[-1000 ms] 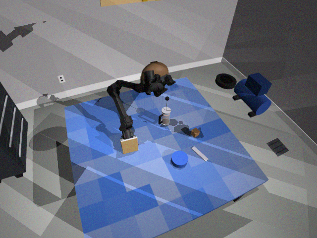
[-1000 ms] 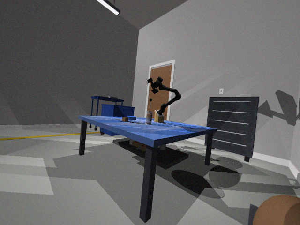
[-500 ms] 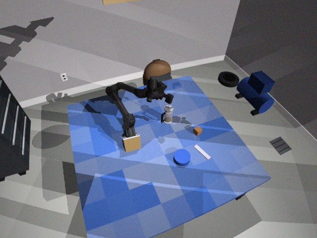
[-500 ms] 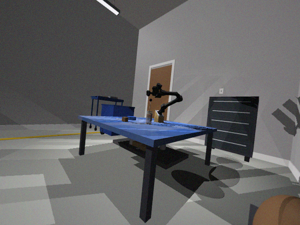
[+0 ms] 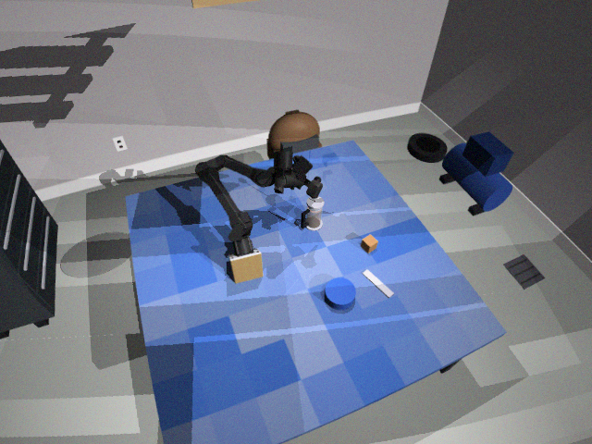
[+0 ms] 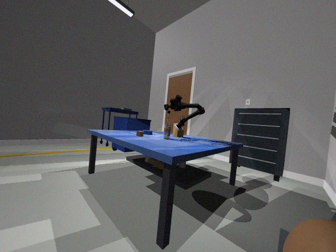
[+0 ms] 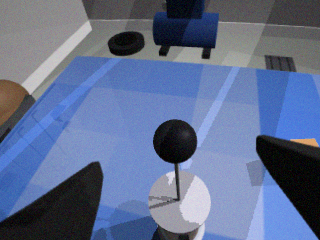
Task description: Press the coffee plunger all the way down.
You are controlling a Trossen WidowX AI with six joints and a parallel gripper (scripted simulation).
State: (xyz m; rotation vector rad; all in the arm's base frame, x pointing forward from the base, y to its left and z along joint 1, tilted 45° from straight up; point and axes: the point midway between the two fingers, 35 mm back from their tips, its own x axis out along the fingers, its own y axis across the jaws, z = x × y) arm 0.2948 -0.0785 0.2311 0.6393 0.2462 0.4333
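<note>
Tool over plunger, nothing gripped

Arm base block (image 5: 245, 266) at left; tool (image 7: 175, 175) spread wide, empty, w/ plunger knob (image 7: 174, 141) betw. fingers, not touching. Coffee press (image 5: 314, 215) upright mid-surface (image 5: 267, 363); orange cube (image 5: 369, 242), blue disc (image 5: 339, 293) to the right.

At frame centre the arm (image 5: 229, 201) reaches right, its open tool (image 5: 314, 187) hovering directly over the press (image 5: 314, 215). On the blue tabletop (image 5: 363, 344), lower right of the press, lie an orange cube (image 5: 369, 243), a blue disc (image 5: 339, 293) and a white strip (image 5: 377, 282).
</note>
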